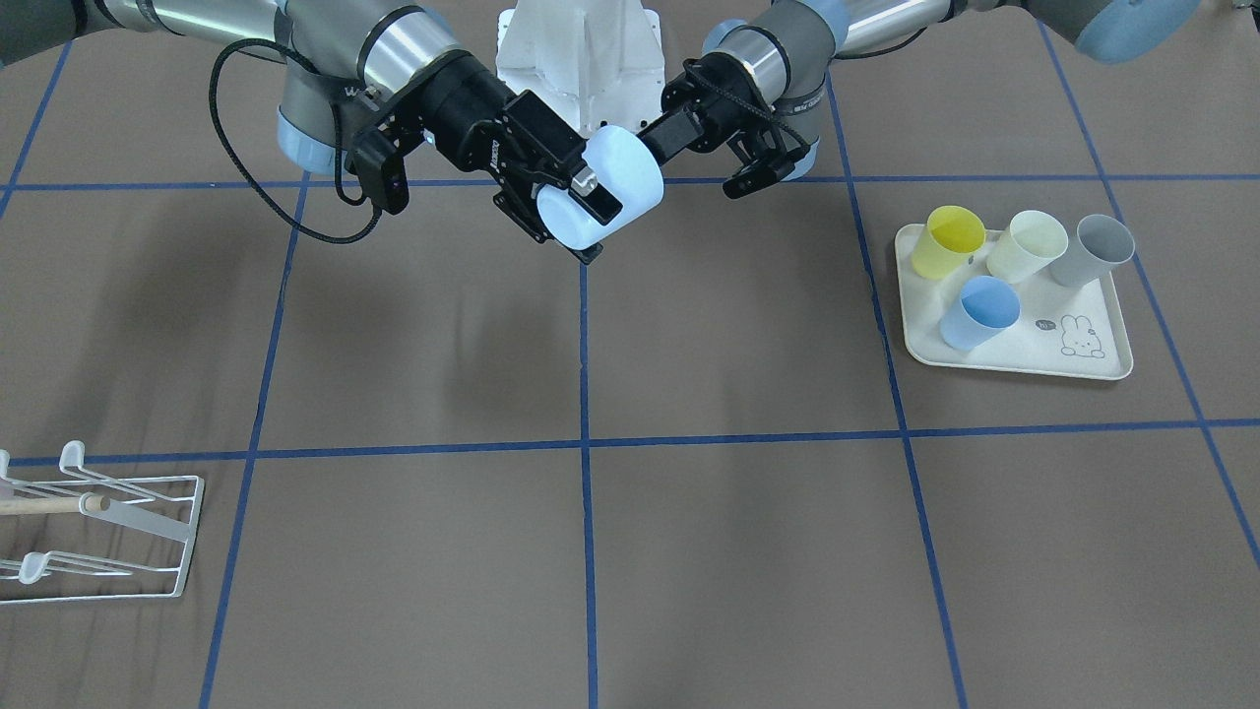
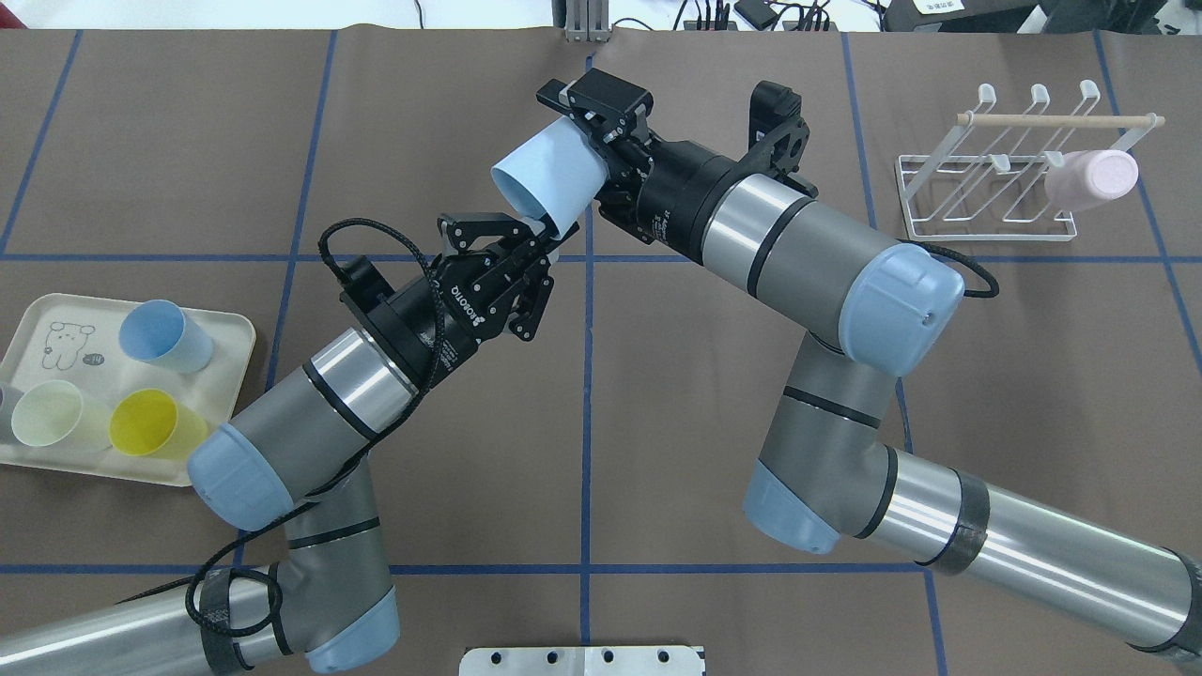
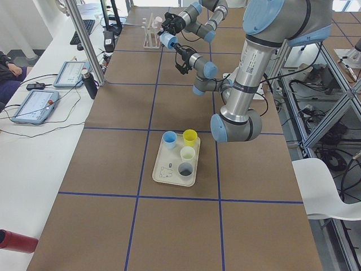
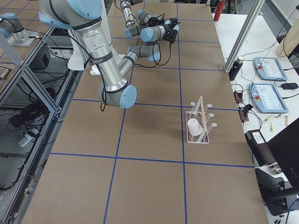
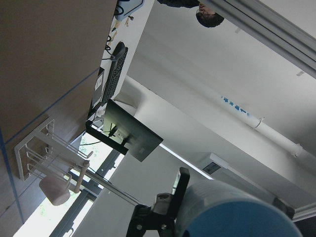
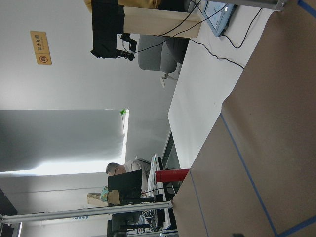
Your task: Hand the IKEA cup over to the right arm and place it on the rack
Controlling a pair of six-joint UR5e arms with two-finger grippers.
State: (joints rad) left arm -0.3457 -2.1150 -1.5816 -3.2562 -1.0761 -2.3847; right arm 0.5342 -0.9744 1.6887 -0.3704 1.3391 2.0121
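Observation:
The IKEA cup (image 2: 549,178) is pale blue and lies sideways in the air over the table's middle. My right gripper (image 2: 590,141) is closing on the cup's closed end, also seen in the front view (image 1: 591,222). My left gripper (image 2: 545,277) is nearly shut just below the cup's open rim, one finger close to it. The front view shows it (image 1: 694,162) beside the cup (image 1: 615,182). In the left wrist view the cup (image 5: 232,212) fills the lower right. The white wire rack (image 2: 986,192) stands at the far right.
A pink cup (image 2: 1089,178) hangs on the rack's right end, by the wooden dowel (image 2: 1056,119). A cream rabbit-print tray (image 2: 225,338) at the left holds blue (image 2: 164,335), yellow (image 2: 155,422), cream and grey cups. Bare brown table with blue tape lines lies under both grippers.

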